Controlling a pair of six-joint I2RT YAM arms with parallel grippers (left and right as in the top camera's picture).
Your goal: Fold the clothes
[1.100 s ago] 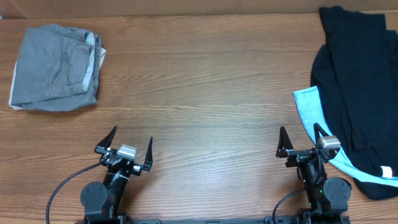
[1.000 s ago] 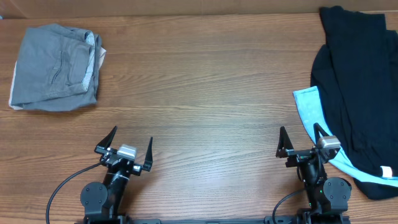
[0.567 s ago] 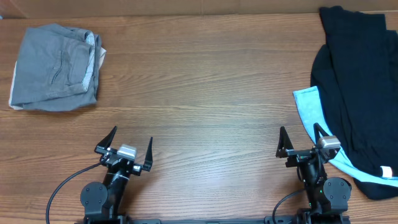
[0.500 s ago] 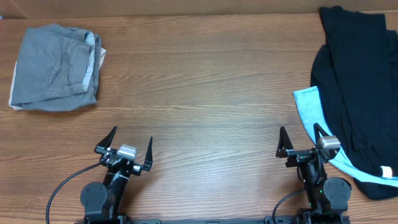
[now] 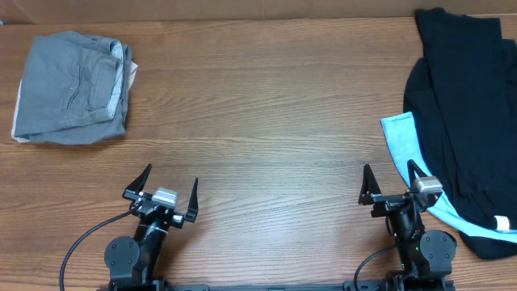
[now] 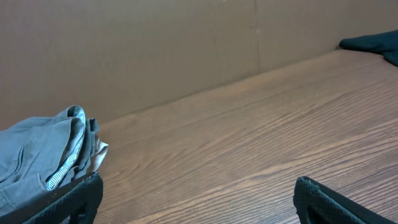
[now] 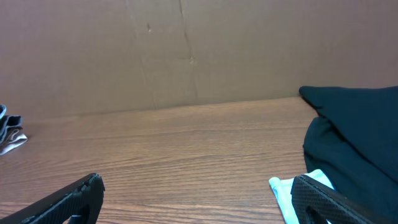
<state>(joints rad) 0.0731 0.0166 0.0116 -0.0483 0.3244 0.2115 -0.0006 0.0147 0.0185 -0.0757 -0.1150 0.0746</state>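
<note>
A heap of black clothes lies at the table's right edge, over a light-blue tee whose corner sticks out to the left. A small white label shows near its lower end. The black heap and the blue corner also show in the right wrist view. A folded grey garment rests at the far left, seen too in the left wrist view. My left gripper stands open near the front edge, nothing between its fingers. My right gripper is open too, its right finger beside the blue corner.
A brown cardboard wall closes off the back of the wooden table. Both wrists hover at the front edge with black cables trailing from them.
</note>
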